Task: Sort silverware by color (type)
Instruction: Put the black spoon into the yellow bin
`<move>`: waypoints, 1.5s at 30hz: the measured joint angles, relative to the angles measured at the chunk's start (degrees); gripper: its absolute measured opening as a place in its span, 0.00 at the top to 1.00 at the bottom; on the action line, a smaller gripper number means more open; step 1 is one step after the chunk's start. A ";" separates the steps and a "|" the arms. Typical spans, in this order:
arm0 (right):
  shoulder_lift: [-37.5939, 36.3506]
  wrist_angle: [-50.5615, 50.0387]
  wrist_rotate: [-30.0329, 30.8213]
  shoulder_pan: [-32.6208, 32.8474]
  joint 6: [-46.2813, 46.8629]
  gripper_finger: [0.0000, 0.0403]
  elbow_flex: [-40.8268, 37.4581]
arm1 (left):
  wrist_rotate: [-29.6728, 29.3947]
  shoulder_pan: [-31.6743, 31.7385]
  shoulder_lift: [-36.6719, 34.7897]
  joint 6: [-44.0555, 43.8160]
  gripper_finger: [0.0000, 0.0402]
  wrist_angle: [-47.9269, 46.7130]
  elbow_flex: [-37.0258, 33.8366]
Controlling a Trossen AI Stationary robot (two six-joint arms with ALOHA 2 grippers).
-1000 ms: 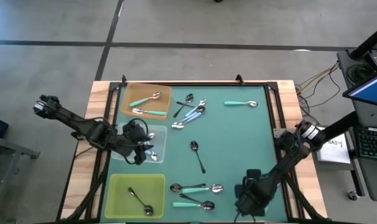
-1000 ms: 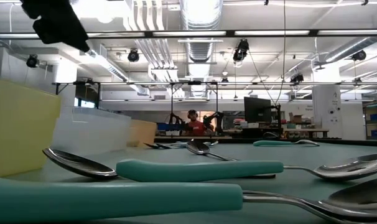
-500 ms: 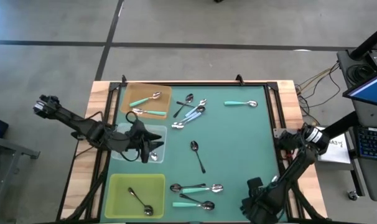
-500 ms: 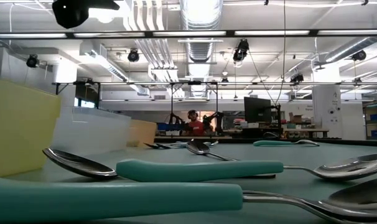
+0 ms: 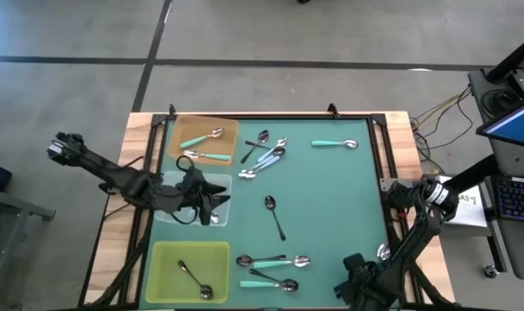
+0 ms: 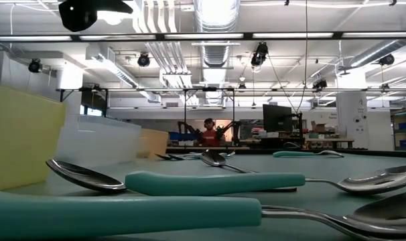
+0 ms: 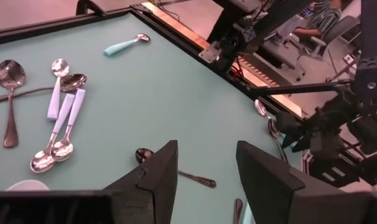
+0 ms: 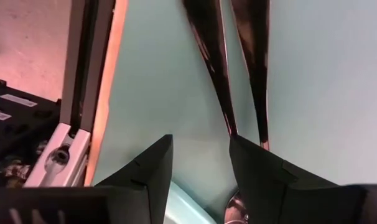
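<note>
High view: the green bench is the biggest thing, then three trays along its left side. The right gripper has pulled back to the near edge, fingers apart, empty, reaching down for a spoon. The left gripper has swung over the clear tray, fingers apart, empty; likely a blue spoon was just dropped there. Spoons remain loose on the bench: a far cluster, one teal spoon, one black spoon, a near group.
</note>
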 joint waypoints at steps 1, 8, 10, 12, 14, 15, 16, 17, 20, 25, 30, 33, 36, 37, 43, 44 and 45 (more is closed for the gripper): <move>0.01 0.23 0.00 0.00 0.00 0.62 0.00 | 0.02 0.00 0.34 -0.07 0.64 -0.03 0.01; -0.63 1.06 0.81 -0.02 0.80 0.65 0.56 | 0.04 0.00 3.20 -0.11 0.64 0.30 0.01; -0.76 1.02 0.94 -0.02 0.82 0.66 0.59 | 0.07 0.00 3.92 -0.11 0.64 0.31 0.01; -0.78 0.99 0.94 -0.02 0.82 0.66 0.59 | 0.09 0.00 4.53 -0.10 0.64 0.32 0.01; -0.78 1.03 0.95 -0.02 0.86 0.66 0.59 | 0.20 0.00 5.03 -0.09 0.64 0.32 0.01; -0.78 1.06 1.10 -0.02 0.86 0.66 0.59 | 0.25 0.00 5.21 -0.09 0.64 0.32 0.01; -0.78 1.05 1.11 -0.02 0.88 0.66 0.60 | 0.28 0.00 5.33 -0.09 0.64 0.30 0.01; -0.78 1.04 1.12 -0.02 0.89 0.66 0.59 | 0.28 0.00 5.41 -0.07 0.64 0.30 0.01; -0.78 1.12 1.19 -0.02 0.90 0.66 0.61 | 0.28 0.00 5.60 0.10 0.64 0.32 0.01; -0.78 1.76 1.28 -0.04 0.97 0.67 0.61 | 0.33 0.00 5.60 0.13 0.64 0.28 0.01; -0.64 2.71 1.29 -0.02 0.97 0.69 0.42 | 0.33 0.00 5.60 0.37 0.64 0.26 0.01; -0.54 3.58 1.83 -0.04 0.98 0.70 0.42 | 0.33 0.00 5.60 0.35 0.64 0.28 0.01; -0.54 4.08 3.30 -0.04 0.99 0.71 0.92 | 0.33 0.00 5.60 0.35 0.64 0.28 0.01; -0.54 4.21 3.68 -0.07 1.02 0.71 1.03 | 0.31 0.00 5.60 0.37 0.64 0.30 0.01; -0.54 4.23 4.72 -0.06 1.00 0.71 0.92 | 0.30 0.00 5.60 0.37 0.64 0.27 0.01; -0.52 4.16 5.43 -0.04 1.02 0.71 0.73 | 0.24 0.00 5.60 0.37 0.64 0.26 0.01; -0.50 4.17 6.42 -0.04 1.02 0.71 0.48 | 0.18 0.00 5.60 0.37 0.64 0.28 0.01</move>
